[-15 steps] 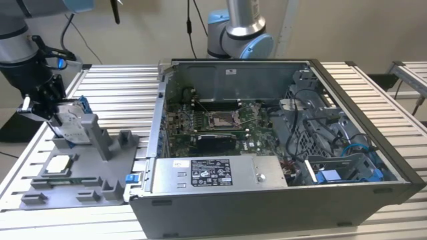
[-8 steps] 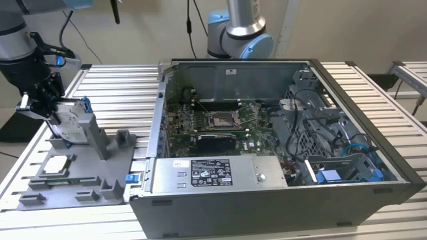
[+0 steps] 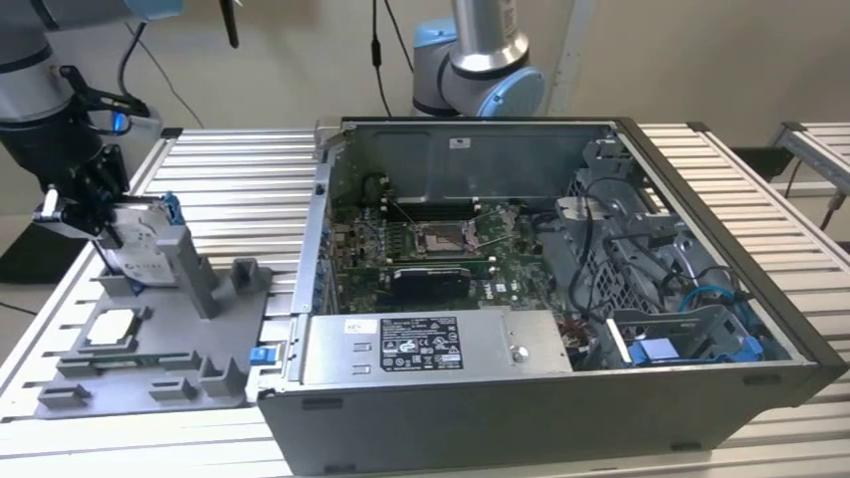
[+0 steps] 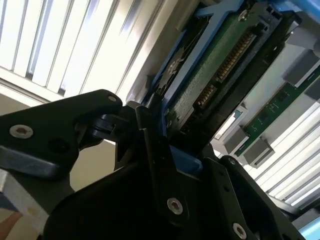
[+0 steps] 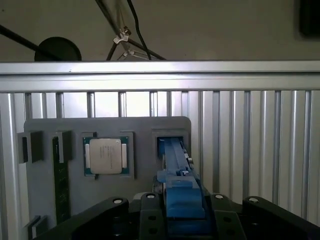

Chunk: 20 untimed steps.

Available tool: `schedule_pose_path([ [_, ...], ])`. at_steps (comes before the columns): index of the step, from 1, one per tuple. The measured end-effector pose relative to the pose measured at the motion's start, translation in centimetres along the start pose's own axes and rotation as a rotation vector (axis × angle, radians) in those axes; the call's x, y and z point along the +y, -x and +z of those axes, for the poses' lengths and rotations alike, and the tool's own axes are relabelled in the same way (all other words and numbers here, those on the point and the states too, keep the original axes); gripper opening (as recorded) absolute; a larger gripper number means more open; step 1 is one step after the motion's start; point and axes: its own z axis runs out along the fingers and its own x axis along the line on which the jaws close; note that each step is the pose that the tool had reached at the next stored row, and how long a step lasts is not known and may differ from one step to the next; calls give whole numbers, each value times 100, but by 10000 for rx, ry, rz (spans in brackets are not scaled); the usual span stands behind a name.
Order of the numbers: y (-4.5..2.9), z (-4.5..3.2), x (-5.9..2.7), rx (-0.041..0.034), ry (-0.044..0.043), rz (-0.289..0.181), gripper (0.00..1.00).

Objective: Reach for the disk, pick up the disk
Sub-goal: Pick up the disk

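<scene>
The disk (image 3: 143, 242) stands on edge in a slot of the grey fixture plate (image 3: 166, 344) at the exterior view's left. My gripper (image 3: 109, 221) is down on it from above. In the first wrist view the disk's blue rail (image 5: 175, 160) runs from the slot up between my black fingers (image 5: 150, 205), and the gripper (image 5: 184, 212) is shut on it. In the second wrist view the disk's green circuit board (image 4: 210, 75) and blue rail lie against one finger (image 4: 150, 135).
A white-topped square chip (image 5: 106, 155) sits in a pocket of the fixture plate (image 5: 140, 185) beside the disk's slot. An open computer case (image 3: 531, 299) takes up the middle of the slatted aluminium table (image 3: 226, 159). A second robot arm (image 3: 472, 60) stands behind the case.
</scene>
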Motion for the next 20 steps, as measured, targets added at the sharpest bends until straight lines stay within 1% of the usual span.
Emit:
schedule_pose_path([
  [2, -1, 10, -1, -2, -1, -1, 0],
  [11, -1, 13, -1, -8, -2, -1, 0],
  [13, -1, 15, -2, -135, -4, -4, 0],
  [15, -1, 14, -1, -127, 0, -2, 0],
  [17, -1, 13, -1, -96, 0, -2, 0],
  [20, -1, 12, -1, -91, 1, -3, 0],
])
